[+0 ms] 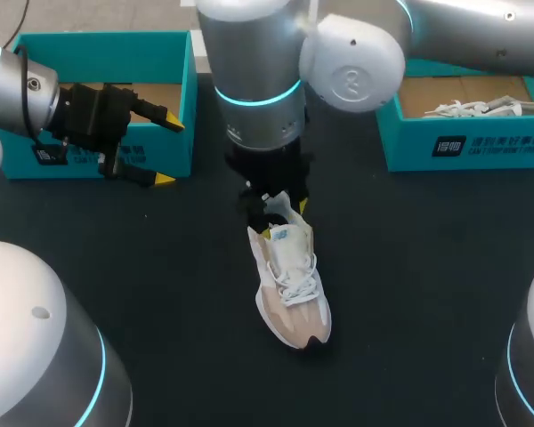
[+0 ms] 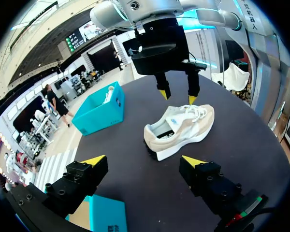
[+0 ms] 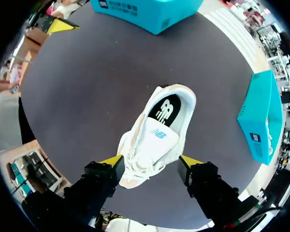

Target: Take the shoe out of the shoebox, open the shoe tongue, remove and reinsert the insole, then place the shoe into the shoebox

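Now that the shoe (image 1: 290,285) sits on the worktop (image 1: 160,294), right gripper (image 3: 151,163) hovers spread above its tongue (image 3: 157,135), left gripper (image 1: 167,151) gapes empty; insole (image 3: 166,111) and reboxing remain.

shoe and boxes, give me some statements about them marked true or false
1. The shoe lies on the table, outside both boxes. True.
2. The left gripper is shut on the shoe. False: it is open, near the left-hand shoebox, apart from the shoe.
3. The right gripper is open over the shoe. True.
4. The right-hand shoebox is empty. False: a white shoe lies in it.
5. The insole lies on the table. False: it sits inside the shoe.
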Robot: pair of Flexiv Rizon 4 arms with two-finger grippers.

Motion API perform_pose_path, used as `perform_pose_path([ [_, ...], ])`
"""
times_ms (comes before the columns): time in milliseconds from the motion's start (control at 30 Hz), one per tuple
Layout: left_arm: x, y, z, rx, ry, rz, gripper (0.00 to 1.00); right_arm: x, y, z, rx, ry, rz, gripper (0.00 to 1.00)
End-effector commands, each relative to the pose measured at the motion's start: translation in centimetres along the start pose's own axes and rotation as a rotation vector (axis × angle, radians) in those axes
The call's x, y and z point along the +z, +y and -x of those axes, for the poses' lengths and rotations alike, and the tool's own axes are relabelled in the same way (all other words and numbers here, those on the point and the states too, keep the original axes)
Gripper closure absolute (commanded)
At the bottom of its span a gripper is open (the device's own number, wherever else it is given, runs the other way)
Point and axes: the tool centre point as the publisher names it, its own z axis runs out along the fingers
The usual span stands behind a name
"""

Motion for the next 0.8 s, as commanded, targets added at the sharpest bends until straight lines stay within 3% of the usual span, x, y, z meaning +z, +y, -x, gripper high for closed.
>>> perform_pose_path([
  [33, 0.0, 0.0, 0.0, 0.0, 0.001, 0.001, 0.0, 0.0, 0.7, -0.5, -0.346, -0.123, -0.025, 0.0],
  [267, 0.0, 0.0, 0.0, 0.0, 0.001, 0.001, 0.0, 0.0, 0.7, -0.5, -0.346, -0.123, -0.025, 0.0],
  [300, 0.0, 0.0, 0.0, 0.0, 0.001, 0.001, 0.0, -0.1, 1.1, 0.0, -0.449, -0.158, 0.012, 0.0],
  [400, 0.0, 0.0, 0.0, 0.0, 0.001, 0.001, 0.0, -0.3, 2.0, 1.6, -0.617, -0.215, 0.022, 0.0],
  [567, 0.0, 0.0, 0.0, 0.0, 0.001, 0.001, 0.0, 0.0, 3.8, 4.3, -0.671, -0.256, 0.012, 0.0],
  [800, 0.0, 0.0, 0.0, 0.0, 0.001, 0.001, 0.0, 2.6, 7.6, 6.2, -0.803, -0.258, 0.072, 0.0],
])
